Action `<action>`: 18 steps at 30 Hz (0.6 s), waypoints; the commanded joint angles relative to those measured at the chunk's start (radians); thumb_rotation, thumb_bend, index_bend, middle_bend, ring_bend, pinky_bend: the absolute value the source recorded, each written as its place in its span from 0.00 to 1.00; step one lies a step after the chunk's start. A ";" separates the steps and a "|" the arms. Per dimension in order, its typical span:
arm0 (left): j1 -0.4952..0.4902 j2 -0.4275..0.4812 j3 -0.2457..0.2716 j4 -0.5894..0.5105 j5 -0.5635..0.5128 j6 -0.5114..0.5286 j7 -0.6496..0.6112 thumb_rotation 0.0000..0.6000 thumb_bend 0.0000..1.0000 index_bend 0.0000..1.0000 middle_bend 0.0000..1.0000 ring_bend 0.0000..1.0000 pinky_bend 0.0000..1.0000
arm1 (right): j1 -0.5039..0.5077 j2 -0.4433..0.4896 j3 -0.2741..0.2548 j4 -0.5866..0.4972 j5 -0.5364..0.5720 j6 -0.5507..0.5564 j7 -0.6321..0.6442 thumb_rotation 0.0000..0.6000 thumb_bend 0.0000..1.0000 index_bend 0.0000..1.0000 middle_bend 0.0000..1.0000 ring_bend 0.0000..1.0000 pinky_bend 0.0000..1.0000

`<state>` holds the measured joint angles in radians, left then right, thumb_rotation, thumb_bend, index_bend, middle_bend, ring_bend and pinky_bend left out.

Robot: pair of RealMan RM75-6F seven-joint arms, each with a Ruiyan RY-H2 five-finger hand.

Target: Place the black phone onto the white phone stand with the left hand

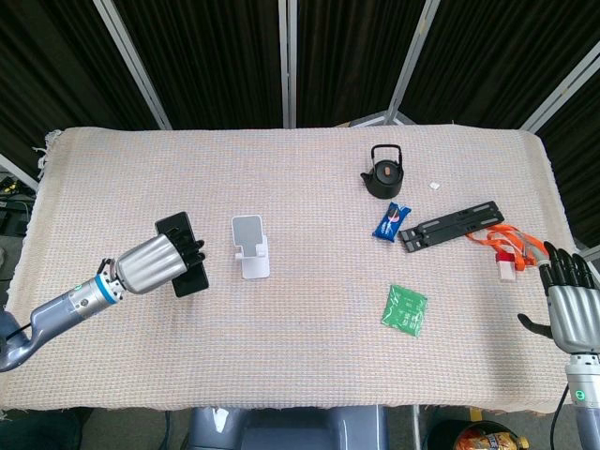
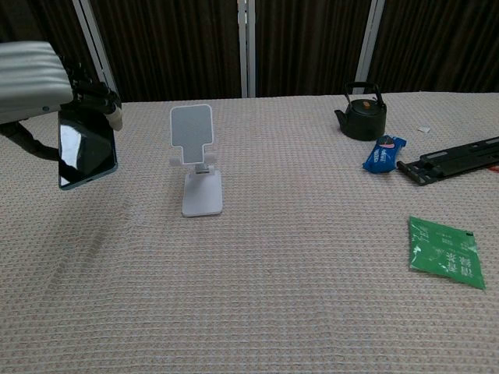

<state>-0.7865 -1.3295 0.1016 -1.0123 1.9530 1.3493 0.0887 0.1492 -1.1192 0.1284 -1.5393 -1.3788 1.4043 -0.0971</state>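
Black phone [image 2: 86, 150] held above the table [image 1: 309, 206], left of the white phone stand [image 1: 250, 247]
Left hand [image 1: 155, 262] grips the phone, fingers wrapped round it; stand bare; right hand [image 1: 569, 307] at the table's right edge, fingers spread, holding nothing.

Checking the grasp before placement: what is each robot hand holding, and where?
Left robot hand grips the black phone across its middle; right robot hand holds nothing.

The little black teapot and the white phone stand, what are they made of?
The teapot looks like dull cast iron, though painted ceramic is possible: matte black, no shine. The white phone stand looks like smooth plastic: white with a grey upper face, thin flat panels.
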 commanded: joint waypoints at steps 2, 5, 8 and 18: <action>-0.134 0.081 -0.080 -0.128 0.042 -0.131 0.248 1.00 0.13 0.59 0.50 0.51 0.46 | -0.003 0.006 0.003 0.000 0.003 0.004 0.013 1.00 0.00 0.00 0.00 0.00 0.00; -0.187 0.065 -0.102 -0.140 0.053 -0.212 0.348 1.00 0.12 0.57 0.48 0.51 0.46 | -0.008 0.013 0.008 0.000 0.009 0.009 0.030 1.00 0.00 0.00 0.00 0.00 0.00; -0.218 0.052 -0.114 -0.151 0.050 -0.272 0.404 1.00 0.12 0.57 0.48 0.50 0.44 | -0.011 0.018 0.009 0.005 0.014 0.008 0.041 1.00 0.00 0.00 0.00 0.00 0.00; -0.284 -0.041 -0.129 -0.104 0.024 -0.392 0.484 1.00 0.12 0.55 0.47 0.49 0.42 | -0.026 0.033 0.015 0.019 0.034 0.012 0.080 1.00 0.00 0.00 0.00 0.00 0.00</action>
<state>-1.0652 -1.3645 -0.0257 -1.1220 1.9801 0.9630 0.5681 0.1236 -1.0869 0.1433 -1.5200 -1.3450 1.4164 -0.0176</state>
